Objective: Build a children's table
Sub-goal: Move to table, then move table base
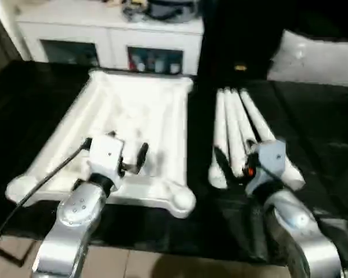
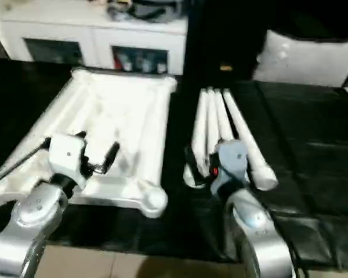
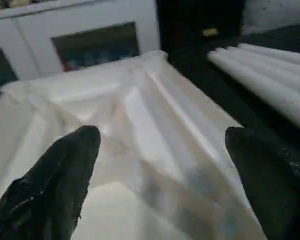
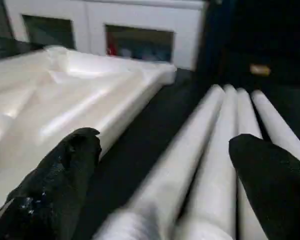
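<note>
The four legs (image 1: 240, 130) lie side by side on the black table (image 1: 313, 133), with their long axis pointing away from the robot and their near ends fanned a little apart. The right gripper (image 4: 162, 150) is directly over these near ends, so the right arm is clearly the nearer one for a leg. Its fingers (image 4: 65, 185) are wide apart and hold nothing; in the right wrist view a leg runs straight ahead between them.

The top (image 1: 133, 116) lies upside down just left of the legs, with a dark strip of table between. It is white plastic, ribbed, with round sockets (image 1: 182, 202) at the corners. The left gripper (image 3: 162, 150) hangs over its near part, fingers also wide apart and empty.
</note>
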Available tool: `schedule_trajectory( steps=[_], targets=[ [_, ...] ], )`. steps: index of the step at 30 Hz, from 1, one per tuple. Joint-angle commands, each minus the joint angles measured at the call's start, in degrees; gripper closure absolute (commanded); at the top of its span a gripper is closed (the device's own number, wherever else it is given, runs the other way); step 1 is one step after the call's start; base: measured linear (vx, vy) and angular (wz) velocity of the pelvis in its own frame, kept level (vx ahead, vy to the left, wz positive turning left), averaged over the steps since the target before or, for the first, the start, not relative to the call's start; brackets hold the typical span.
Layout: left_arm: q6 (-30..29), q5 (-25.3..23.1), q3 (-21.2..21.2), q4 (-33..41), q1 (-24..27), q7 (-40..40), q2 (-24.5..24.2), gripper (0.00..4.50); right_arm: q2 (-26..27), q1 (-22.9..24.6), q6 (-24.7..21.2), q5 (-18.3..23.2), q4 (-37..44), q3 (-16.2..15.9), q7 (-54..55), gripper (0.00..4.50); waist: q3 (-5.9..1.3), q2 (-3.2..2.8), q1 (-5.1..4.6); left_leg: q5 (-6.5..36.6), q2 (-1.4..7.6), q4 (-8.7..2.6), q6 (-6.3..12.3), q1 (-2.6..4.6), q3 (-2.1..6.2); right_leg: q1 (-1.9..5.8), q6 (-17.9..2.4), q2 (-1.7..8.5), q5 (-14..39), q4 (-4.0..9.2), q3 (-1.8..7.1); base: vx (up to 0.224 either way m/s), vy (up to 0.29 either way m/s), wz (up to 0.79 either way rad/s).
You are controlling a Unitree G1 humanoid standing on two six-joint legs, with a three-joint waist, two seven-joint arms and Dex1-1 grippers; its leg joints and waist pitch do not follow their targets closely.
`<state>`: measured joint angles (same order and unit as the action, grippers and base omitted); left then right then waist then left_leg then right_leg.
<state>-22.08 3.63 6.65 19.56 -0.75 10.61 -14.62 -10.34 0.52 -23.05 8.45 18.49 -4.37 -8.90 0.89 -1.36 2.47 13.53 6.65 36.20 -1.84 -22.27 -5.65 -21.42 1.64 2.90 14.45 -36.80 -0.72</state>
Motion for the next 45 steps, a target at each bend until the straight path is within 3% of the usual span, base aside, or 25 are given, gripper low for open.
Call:
schedule_trajectory(
  steps=[1,2,3,4,6,8,11,14,16,18,24,27,28,32,34,45],
  targets=[
    [-1.84,0.69,-0.83,0.19,-0.57,2.48,-1.93,0.03,0.50,-0.90,0.33,0.61,-0.76,0.11,-0.88,0.00,-1.94,1.27,0.75,0.60,2.40,-3.81,2.54,-0.15,0.59,3.33,-3.04,5.69,-14.17,4.86,2.56,-0.071,-0.119,0.04],
    [-2.25,1.21,-0.97,0.09,-0.79,3.72,-2.78,0.03,0.50,-1.32,0.20,0.87,-1.14,0.22,-1.31,0.00,-1.53,0.77,1.03,5.56,2.74,-4.38,1.22,0.68,0.37,2.54,-3.37,4.96,-1.24,5.85,2.37,-0.067,-0.103,-0.01],
    [-2.38,1.46,-1.09,-0.08,-1.00,4.46,-3.25,0.03,0.49,-1.76,0.00,1.50,-1.54,0.46,-2.03,0.00,-1.02,0.22,0.92,9.45,3.47,-5.21,0.28,0.75,0.49,2.17,-4.63,4.79,10.45,6.22,2.44,-0.072,-0.077,0.00],
    [-1.88,1.53,-0.95,-0.34,-1.26,5.82,-4.26,0.03,0.45,-2.09,-0.14,1.91,-1.84,0.59,-2.51,0.00,-0.74,-0.06,0.84,13.48,4.23,-5.87,-0.78,0.88,0.65,1.69,-5.71,4.43,18.33,6.39,2.40,-0.072,-0.077,0.00],
    [-0.99,2.65,-0.21,-1.19,-1.75,11.17,-7.60,0.03,-0.41,-3.18,-0.14,2.55,-2.55,0.36,-4.28,0.00,-0.49,-0.31,0.96,18.19,4.76,-6.36,-2.33,1.43,0.66,0.89,-6.65,4.22,21.99,6.35,2.75,-0.028,-0.023,-0.01],
    [0.06,3.45,0.27,-2.18,-2.18,15.62,-10.45,0.03,-1.33,-4.21,-0.09,3.32,-2.89,0.21,-6.16,0.00,-0.50,-0.41,1.02,18.18,4.91,-6.53,-2.60,1.36,0.65,0.93,-7.02,4.22,20.38,6.16,2.76,0.000,0.000,0.00],
    [0.64,6.67,0.67,-3.05,-3.05,23.69,-14.31,0.03,-3.11,-5.56,0.11,4.87,-3.37,0.24,-10.06,0.00,-0.70,-0.66,1.10,15.39,5.03,-6.59,-2.73,1.25,0.43,1.23,-8.81,4.15,12.13,5.33,2.74,0.000,0.000,0.00],
    [3.57,9.78,0.52,-5.79,-5.90,31.30,-16.22,0.37,-7.31,-6.39,-0.21,5.21,-3.78,-1.40,-16.34,0.00,-1.18,-1.09,1.38,10.85,5.06,-6.21,-2.01,1.40,0.03,1.66,-10.81,4.10,1.52,4.57,2.50,0.000,0.000,0.00],
    [4.31,9.95,0.74,-6.33,-6.39,32.67,-16.64,0.52,-7.90,-6.52,-0.08,5.08,-3.91,-1.68,-17.18,0.00,-1.26,-1.03,1.46,8.12,5.04,-6.03,-1.54,1.20,-0.14,2.02,-11.57,4.13,-3.74,4.18,2.40,0.000,0.000,0.00],
    [4.33,11.07,2.24,-8.10,-8.03,38.23,-18.92,0.79,-9.50,-6.71,0.43,5.80,-4.11,-1.87,-20.06,0.00,-1.22,-0.67,1.46,6.94,4.92,-5.91,-0.75,1.20,-0.30,2.27,-11.95,4.31,-5.04,4.19,2.35,0.000,0.000,0.00],
    [5.66,10.61,4.68,-11.37,-10.36,46.08,-22.65,1.17,-11.55,-6.37,0.75,8.73,-3.54,-0.94,-24.77,0.00,-0.97,-0.60,1.23,8.63,5.19,-6.17,-0.29,1.39,-0.40,2.24,-12.47,4.54,0.47,4.61,2.48,0.000,0.000,0.00],
    [6.49,9.99,6.83,-14.16,-11.82,51.78,-25.24,1.28,-13.62,-6.58,-0.55,9.88,-2.92,-2.32,-28.84,0.00,-0.92,-0.66,1.25,9.72,5.27,-6.27,-0.35,1.60,-0.44,2.13,-12.95,4.50,2.74,4.71,2.52,0.000,0.000,0.00],
    [6.98,9.69,7.06,-15.10,-12.37,52.36,-25.31,1.54,-13.91,-6.63,-1.05,10.31,-2.64,-2.62,-29.82,0.00,-0.91,-0.60,1.23,9.88,5.34,-6.29,-0.28,1.61,-0.46,2.11,-13.17,4.53,2.84,4.70,2.52,0.000,0.000,0.00],
    [7.76,9.01,7.78,-17.44,-14.00,53.80,-25.44,1.73,-15.38,-6.41,-2.16,11.17,-1.88,-3.72,-32.54,0.00,-0.98,-0.42,1.31,9.00,5.46,-6.26,0.06,1.60,-0.51,2.20,-13.88,4.69,2.25,4.64,2.50,0.000,0.000,0.00],
    [8.36,8.41,8.48,-19.82,-14.96,55.43,-25.56,1.93,-16.71,-5.85,-3.20,11.43,-1.23,-4.74,-34.06,0.00,-0.99,-0.06,1.29,7.77,5.39,-6.12,0.49,1.57,-0.68,2.31,-14.06,4.68,1.10,4.58,2.49,0.000,0.000,0.00],
    [12.61,5.83,11.05,-27.51,-18.55,58.42,-24.28,2.77,-19.30,-4.62,-4.71,10.69,0.85,-7.25,-36.53,0.00,-0.98,-0.20,1.20,8.04,5.65,-6.14,0.33,1.68,-0.69,2.22,-14.53,4.92,2.24,4.72,2.56,0.000,0.000,0.00]
  ],
)
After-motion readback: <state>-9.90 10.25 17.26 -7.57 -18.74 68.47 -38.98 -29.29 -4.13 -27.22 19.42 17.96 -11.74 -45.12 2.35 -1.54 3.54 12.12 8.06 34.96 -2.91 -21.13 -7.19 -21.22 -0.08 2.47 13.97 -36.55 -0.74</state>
